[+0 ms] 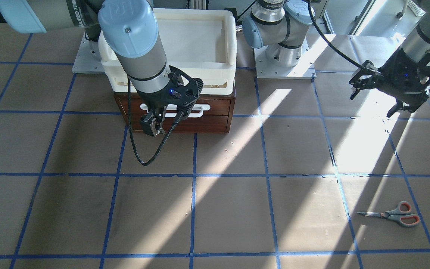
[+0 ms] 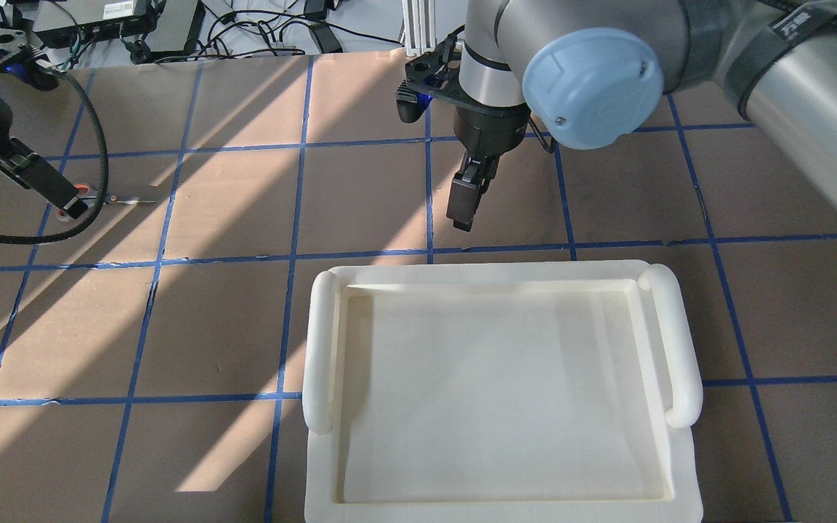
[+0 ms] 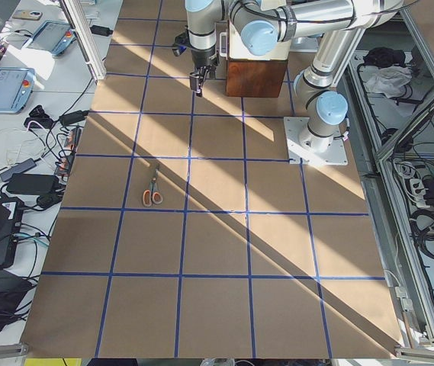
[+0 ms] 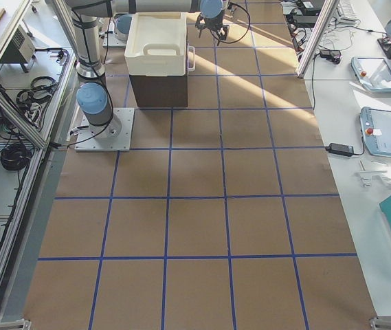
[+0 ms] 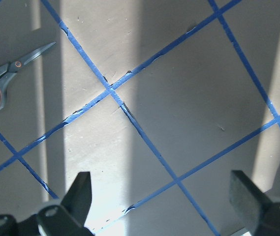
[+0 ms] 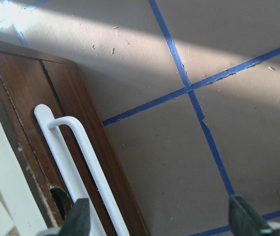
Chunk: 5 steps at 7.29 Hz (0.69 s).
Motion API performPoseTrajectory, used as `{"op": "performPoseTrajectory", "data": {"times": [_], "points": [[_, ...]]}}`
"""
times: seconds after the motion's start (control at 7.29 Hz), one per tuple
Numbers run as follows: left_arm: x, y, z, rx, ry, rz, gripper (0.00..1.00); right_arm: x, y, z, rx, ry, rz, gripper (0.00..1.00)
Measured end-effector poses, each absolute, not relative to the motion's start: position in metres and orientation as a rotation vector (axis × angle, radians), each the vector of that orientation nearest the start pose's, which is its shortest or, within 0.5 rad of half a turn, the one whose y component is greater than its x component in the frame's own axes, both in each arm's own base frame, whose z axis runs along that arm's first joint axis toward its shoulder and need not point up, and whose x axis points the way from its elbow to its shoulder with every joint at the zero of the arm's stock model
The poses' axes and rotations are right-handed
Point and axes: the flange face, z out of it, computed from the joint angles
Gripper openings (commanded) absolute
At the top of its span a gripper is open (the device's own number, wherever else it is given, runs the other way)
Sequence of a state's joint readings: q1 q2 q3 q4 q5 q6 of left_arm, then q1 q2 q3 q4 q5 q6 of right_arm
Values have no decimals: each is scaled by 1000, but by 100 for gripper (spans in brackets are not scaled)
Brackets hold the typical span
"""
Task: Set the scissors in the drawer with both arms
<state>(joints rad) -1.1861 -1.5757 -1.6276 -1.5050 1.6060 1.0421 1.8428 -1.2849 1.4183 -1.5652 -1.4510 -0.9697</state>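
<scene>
The scissors (image 1: 394, 215), with grey handles lined orange-red, lie flat on the table far from the robot's base. They also show in the left wrist view (image 5: 7, 73). My left gripper (image 5: 164, 196) is open and empty above the table, apart from the scissors. The dark wooden drawer (image 1: 215, 108) with its white bar handle (image 6: 80, 147) is shut. My right gripper (image 1: 154, 127) hangs just in front of the drawer front (image 6: 80, 113), open and empty, well above the handle and not touching it.
A cream plastic tray (image 1: 230, 45) sits on top of the drawer cabinet. A black cable (image 1: 147, 157) loops down from the right wrist. Blue tape lines grid the brown table. Both arm bases stand behind the cabinet.
</scene>
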Motion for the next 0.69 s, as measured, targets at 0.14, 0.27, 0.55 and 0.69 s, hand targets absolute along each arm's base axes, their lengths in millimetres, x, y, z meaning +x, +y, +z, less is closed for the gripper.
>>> {"op": "performPoseTrajectory", "data": {"times": [0.14,0.27,0.55,0.69], "points": [[92,-520,451,1180,2843,25,100,304,-553,390,-1845,2298,198,100],[114,-533,438,1336,2744,21,100,305,-563,375,-1922,2189,247,100],[150,-553,404,1556,2611,31,100,305,-559,350,-1989,2006,351,100],[165,-563,387,1631,2558,29,100,305,-552,339,-2019,1931,392,100]]}}
